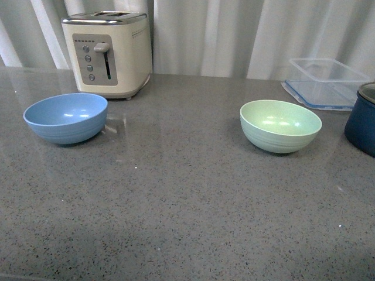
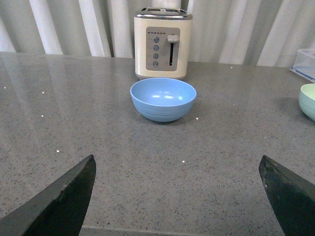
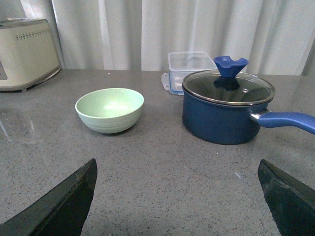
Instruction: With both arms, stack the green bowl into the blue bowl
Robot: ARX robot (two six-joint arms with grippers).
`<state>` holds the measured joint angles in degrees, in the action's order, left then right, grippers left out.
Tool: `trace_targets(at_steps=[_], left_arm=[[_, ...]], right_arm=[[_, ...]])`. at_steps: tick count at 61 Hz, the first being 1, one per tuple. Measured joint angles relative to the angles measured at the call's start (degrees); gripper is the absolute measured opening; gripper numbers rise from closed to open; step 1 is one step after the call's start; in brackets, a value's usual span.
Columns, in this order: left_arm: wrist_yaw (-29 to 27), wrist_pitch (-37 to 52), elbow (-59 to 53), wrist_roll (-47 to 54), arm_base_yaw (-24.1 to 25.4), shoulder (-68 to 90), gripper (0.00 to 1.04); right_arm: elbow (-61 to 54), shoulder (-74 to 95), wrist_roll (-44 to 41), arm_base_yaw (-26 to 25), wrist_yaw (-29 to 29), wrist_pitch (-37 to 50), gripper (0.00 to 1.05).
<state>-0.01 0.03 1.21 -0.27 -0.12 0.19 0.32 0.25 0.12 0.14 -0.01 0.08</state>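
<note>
The blue bowl (image 1: 66, 117) sits upright and empty on the grey counter at the left, in front of the toaster. The green bowl (image 1: 280, 125) sits upright and empty at the right. Neither arm shows in the front view. In the left wrist view my left gripper (image 2: 177, 164) is open and empty, well short of the blue bowl (image 2: 163, 99); the green bowl's edge (image 2: 308, 101) shows at the side. In the right wrist view my right gripper (image 3: 177, 167) is open and empty, short of the green bowl (image 3: 110, 109).
A cream toaster (image 1: 109, 52) stands behind the blue bowl. A clear plastic container (image 1: 325, 82) and a dark navy pot (image 1: 362, 119) with a glass lid (image 3: 228, 87) and long handle (image 3: 288, 120) stand right of the green bowl. Curtains hang behind the counter.
</note>
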Motion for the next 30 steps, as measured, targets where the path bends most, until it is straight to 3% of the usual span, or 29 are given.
trace_targets(at_steps=[23, 24, 29, 30], left_arm=[[0.0, 0.0, 0.0, -0.02, 0.0, 0.0, 0.98], [-1.6, -0.5, 0.15, -0.13, -0.44, 0.39, 0.98], [-22.18, -9.88, 4.92, -1.25, -5.81, 10.82, 0.98], [-22.51, -9.97, 5.2, -1.36, -5.79, 11.61, 0.98]], right_arm=[[0.0, 0.0, 0.0, 0.0, 0.0, 0.0, 0.95], [0.0, 0.0, 0.0, 0.0, 0.0, 0.0, 0.95], [0.0, -0.02, 0.02, 0.0, 0.07, 0.0, 0.95], [0.0, -0.04, 0.02, 0.0, 0.07, 0.0, 0.95]])
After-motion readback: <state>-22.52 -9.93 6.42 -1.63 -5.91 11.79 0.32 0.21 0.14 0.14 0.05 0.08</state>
